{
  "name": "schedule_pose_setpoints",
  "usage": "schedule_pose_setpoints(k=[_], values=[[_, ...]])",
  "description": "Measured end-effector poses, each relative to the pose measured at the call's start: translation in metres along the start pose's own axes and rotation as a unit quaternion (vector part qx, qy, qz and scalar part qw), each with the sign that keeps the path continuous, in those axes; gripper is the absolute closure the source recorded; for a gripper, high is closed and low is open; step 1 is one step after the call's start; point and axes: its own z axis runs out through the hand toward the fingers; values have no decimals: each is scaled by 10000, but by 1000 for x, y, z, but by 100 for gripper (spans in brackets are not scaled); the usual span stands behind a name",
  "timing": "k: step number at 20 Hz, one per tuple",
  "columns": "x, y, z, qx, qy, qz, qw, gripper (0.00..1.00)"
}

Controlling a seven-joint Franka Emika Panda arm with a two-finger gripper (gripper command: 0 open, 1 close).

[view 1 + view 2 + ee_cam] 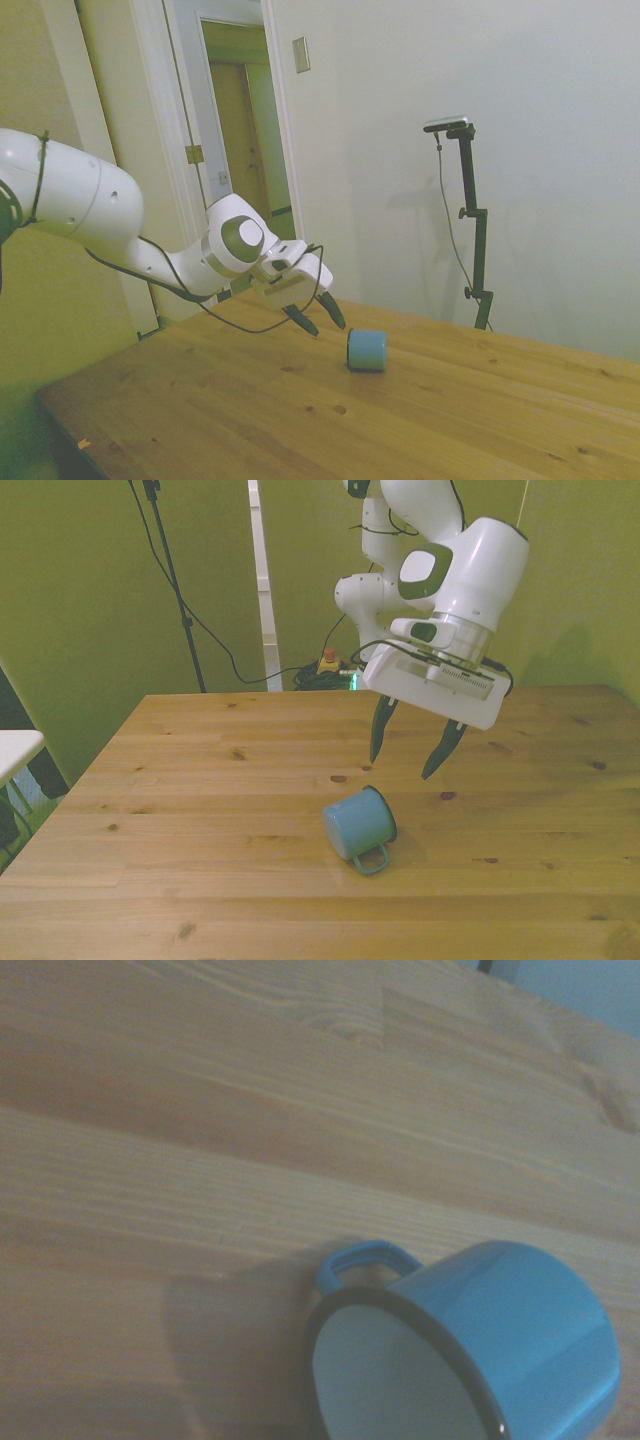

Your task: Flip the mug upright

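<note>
In the side view, the mug lies on its side at the centre of the frame, on the wooden table, and so is not yet upright. The gripper hangs just to its left, clear of the surface, with its fingers spread and nothing between them; this placement suits an approach from the rim end, in my judgement. A doorway fills the upper middle and stands well apart from the work. In the front view, the mug rests at lower centre, its handle pointing toward the bottom of the frame and lying on the boards. The gripper hovers behind it and to its right, jaws apart and tips pointing down, not touching. Nothing on the table blocks the descent; cables hang at upper left, well apart. In the wrist view, the mug occupies the lower right, its dark rim and pale inside facing the camera, with the handle beside the rim. The handle could obstruct a rolling motion.
</note>
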Motion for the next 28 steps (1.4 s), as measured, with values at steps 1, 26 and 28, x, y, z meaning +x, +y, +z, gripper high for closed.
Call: schedule_pose_setpoints(k=[1, 26, 28], values=[[2, -2, 3, -36, 89, -37, 9999, 0], [-8, -18, 42, -1066, 1361, -268, 9846, 0], [-5, -21, 48, -1089, 1396, -283, 9838, 0]])
